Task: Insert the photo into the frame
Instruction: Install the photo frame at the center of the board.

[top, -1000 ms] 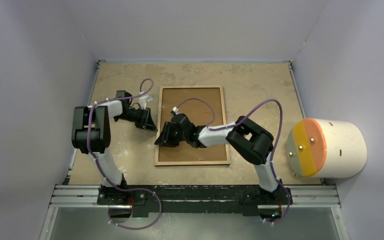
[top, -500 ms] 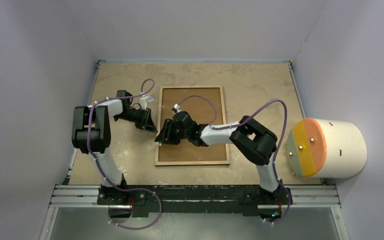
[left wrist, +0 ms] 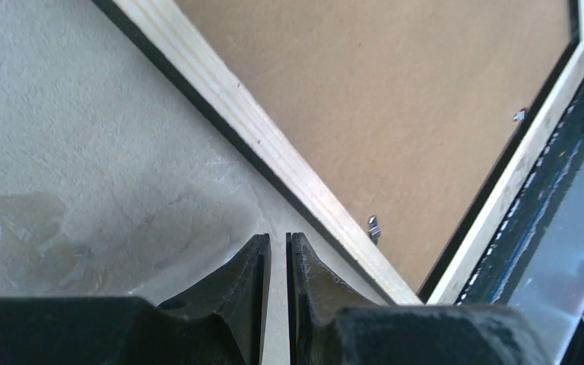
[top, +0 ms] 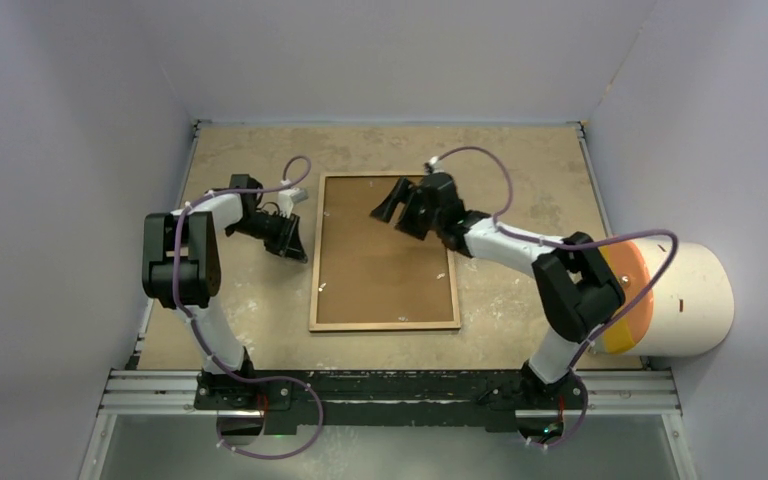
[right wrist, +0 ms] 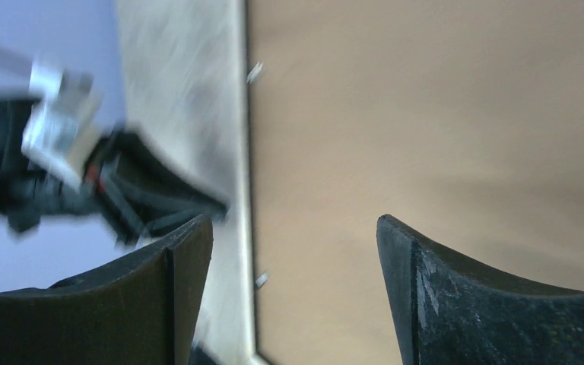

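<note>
The frame (top: 385, 325) lies back-up on the table, its light wood rim around a brown backing board (top: 385, 250). The photo is not in view. My left gripper (top: 292, 242) sits low on the table just left of the frame's left rim (left wrist: 274, 152), its fingers nearly together with nothing between them (left wrist: 277, 239). My right gripper (top: 392, 205) hovers over the upper part of the backing board (right wrist: 426, 114), open and empty (right wrist: 293, 228). The right wrist view is blurred.
Small metal tabs (left wrist: 375, 226) stand along the frame's inner edge. A large white cylinder with an orange and yellow end (top: 660, 297) lies at the table's right edge. Walls close in the table on three sides.
My right gripper has swung from the frame's lower left edge up and right, over the upper part of the backing board. The left gripper has hardly moved.
</note>
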You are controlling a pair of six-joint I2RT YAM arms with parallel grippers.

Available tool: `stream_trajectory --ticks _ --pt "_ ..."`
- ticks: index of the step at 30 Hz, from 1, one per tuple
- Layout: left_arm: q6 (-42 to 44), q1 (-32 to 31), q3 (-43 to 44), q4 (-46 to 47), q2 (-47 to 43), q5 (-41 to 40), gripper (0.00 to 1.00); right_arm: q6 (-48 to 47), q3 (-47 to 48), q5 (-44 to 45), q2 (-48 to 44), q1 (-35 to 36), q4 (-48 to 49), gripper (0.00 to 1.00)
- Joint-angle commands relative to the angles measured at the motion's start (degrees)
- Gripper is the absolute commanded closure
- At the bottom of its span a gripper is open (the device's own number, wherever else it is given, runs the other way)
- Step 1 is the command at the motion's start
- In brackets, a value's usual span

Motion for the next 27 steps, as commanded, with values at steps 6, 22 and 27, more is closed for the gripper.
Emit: stream_trajectory --ticks 6,22,27 --pt "5.8 -0.3 -3.1 -1.1 -3.9 -2.2 0.83 -10.4 -0.2 11.0 -5.5 -11.6 -8.7 0.21" --pt "5.8 -1.7 -2.0 -3.3 0.8 5.8 0.83 2.9 3.0 3.4 6.4 15.5 2.4 0.42" --pt "4.5 -1.9 -1.9 -2.1 2.0 5.5 0.86 3.6 5.4 5.4 10.1 17.3 1.9 0.47"
